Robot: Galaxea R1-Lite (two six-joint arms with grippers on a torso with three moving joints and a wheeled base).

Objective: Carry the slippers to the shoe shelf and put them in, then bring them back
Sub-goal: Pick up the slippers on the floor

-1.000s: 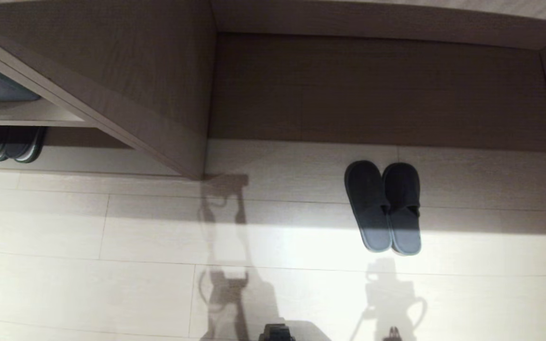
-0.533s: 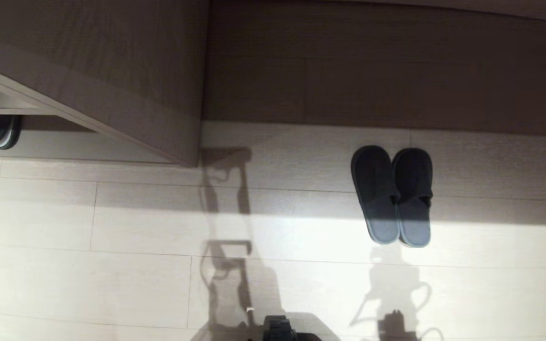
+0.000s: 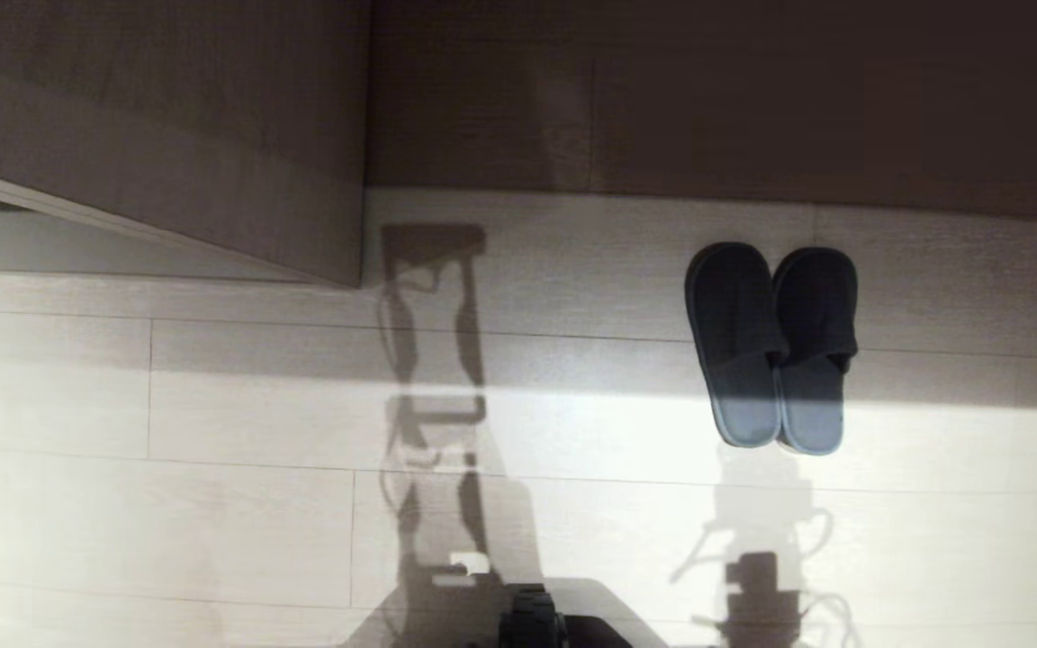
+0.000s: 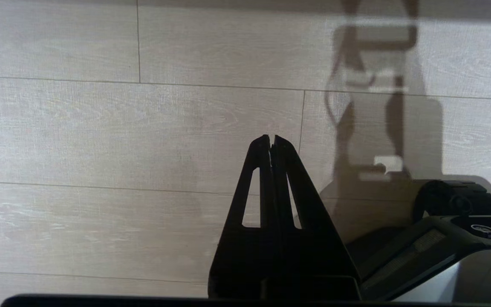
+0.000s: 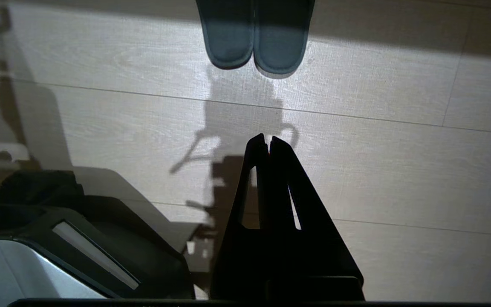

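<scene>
Both arms hang parked, pointing down at the floor (image 3: 212,504). The left gripper (image 4: 271,138) and right gripper (image 5: 265,138) have fingers pressed together, holding nothing. The slippers (image 3: 772,346) lie side by side, touching, ahead of the right gripper.

The slippers (image 3: 770,346) look like soft matt dark grey-blue cloth, the floor (image 3: 212,405) is pale wood-grain plank with a slight sheen, the cabinet panel (image 3: 167,117) is matt grey-brown wood laminate, and both grippers are matt black plastic.
</scene>
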